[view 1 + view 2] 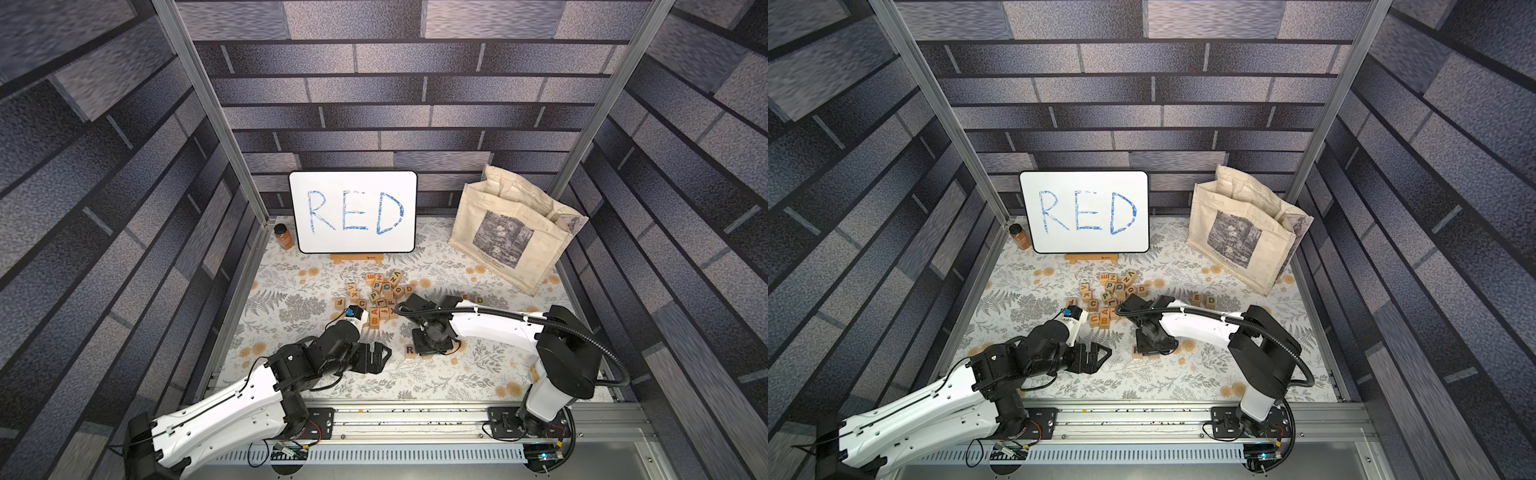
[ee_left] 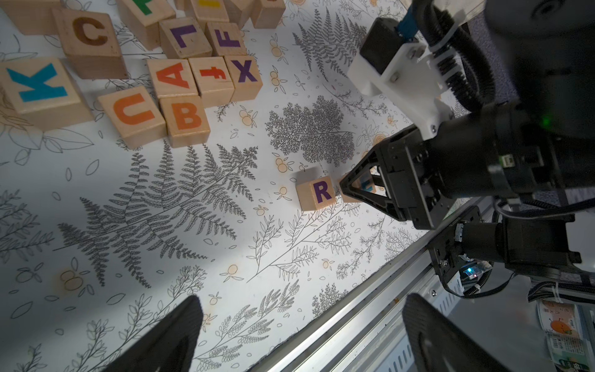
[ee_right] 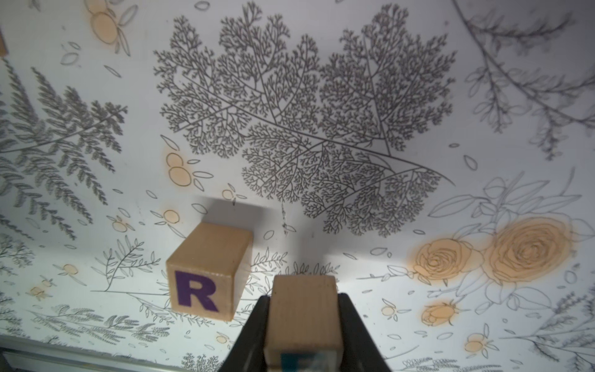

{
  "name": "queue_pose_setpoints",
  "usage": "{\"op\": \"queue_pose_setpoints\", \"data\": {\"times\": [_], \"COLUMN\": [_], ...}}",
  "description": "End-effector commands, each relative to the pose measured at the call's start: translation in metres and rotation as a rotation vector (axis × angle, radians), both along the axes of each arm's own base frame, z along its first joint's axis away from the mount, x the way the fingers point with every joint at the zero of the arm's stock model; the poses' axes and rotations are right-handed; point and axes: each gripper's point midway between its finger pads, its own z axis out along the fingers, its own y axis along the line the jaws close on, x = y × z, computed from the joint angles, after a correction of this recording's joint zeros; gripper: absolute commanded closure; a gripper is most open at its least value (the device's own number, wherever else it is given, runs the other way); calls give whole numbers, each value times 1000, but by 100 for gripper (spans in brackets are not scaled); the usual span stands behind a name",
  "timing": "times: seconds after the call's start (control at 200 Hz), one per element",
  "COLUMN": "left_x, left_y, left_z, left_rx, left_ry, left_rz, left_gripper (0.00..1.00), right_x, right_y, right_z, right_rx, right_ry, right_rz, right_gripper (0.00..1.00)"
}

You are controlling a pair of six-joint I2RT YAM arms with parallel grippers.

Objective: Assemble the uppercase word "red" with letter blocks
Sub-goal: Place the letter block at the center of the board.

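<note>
Two right fingers (image 3: 254, 331) clamp teal-lettered block (image 3: 302, 315), beside R block (image 3: 206, 273).

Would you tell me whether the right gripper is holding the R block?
No, the R block stands free beside the right gripper, which is shut on a teal-lettered block instead.

A white board (image 1: 353, 212) at twelve o'clock reads RED in blue. The block pile (image 1: 378, 297) shows K, C, U, B, A, X. At its five o'clock a lone block (image 2: 317, 193) reads R (the teal letter on the clamped block (image 3: 302, 319) is cut off).
</note>
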Motion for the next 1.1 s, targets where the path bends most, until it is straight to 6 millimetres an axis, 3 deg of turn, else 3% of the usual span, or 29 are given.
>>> {"op": "queue_pose_setpoints", "data": {"times": [0.0, 1.097], "left_x": [-2, -4], "left_y": [7, 10], "left_z": [-7, -6], "left_rx": [25, 36], "left_ry": [8, -2], "left_rz": [22, 16], "left_gripper": [0, 0], "right_x": [-10, -3], "right_y": [-9, -1], "right_z": [-15, -27], "right_rx": [-33, -39], "right_ry": [27, 32], "right_rz": [-27, -123], "right_gripper": [73, 70]}}
